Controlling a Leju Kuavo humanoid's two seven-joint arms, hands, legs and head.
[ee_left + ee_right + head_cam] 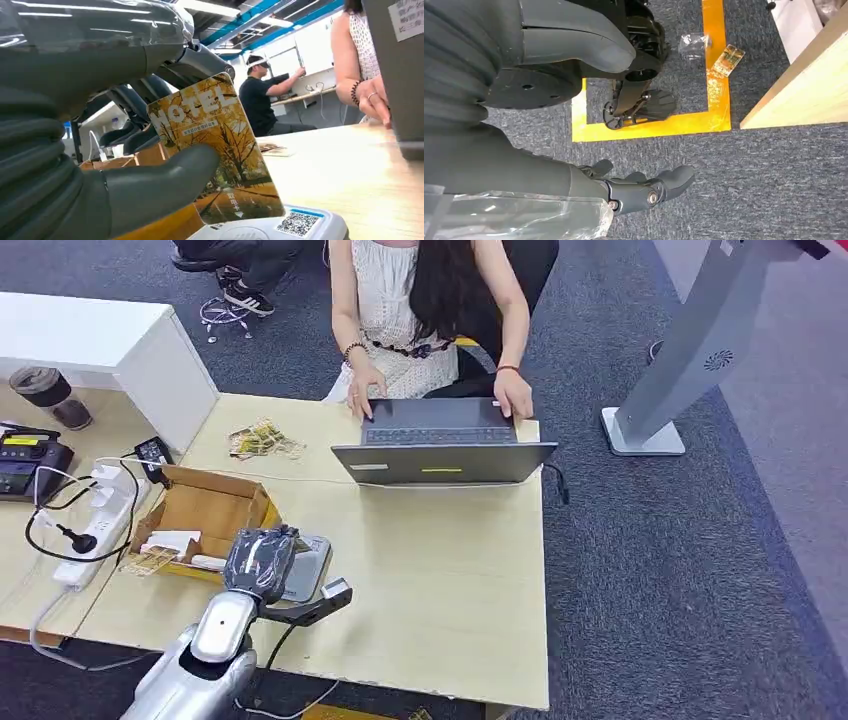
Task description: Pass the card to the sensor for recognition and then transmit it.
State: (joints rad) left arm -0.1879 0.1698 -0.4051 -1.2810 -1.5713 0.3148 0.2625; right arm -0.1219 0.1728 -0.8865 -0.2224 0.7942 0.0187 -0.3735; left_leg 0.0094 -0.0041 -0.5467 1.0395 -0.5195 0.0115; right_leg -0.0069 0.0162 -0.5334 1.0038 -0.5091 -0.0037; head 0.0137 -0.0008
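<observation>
1. Left hand [100,165] pinching card [220,150], thumb on the face, fingers [135,107] behind.
2. Card upright, long axis vertical, lower edge just over sensor [280,227] on tabletop [450,570]; contact unclear.
3. Right hand [644,192] hanging over floor, loosely spread, holding nothing; left nearer.
4. Beyond: laptop [445,445], person holding its sides.

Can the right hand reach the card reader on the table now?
Probably not as it stands: the right hand hangs over the carpet beside the table, and the left hand with the hotel card already covers the card reader.
</observation>
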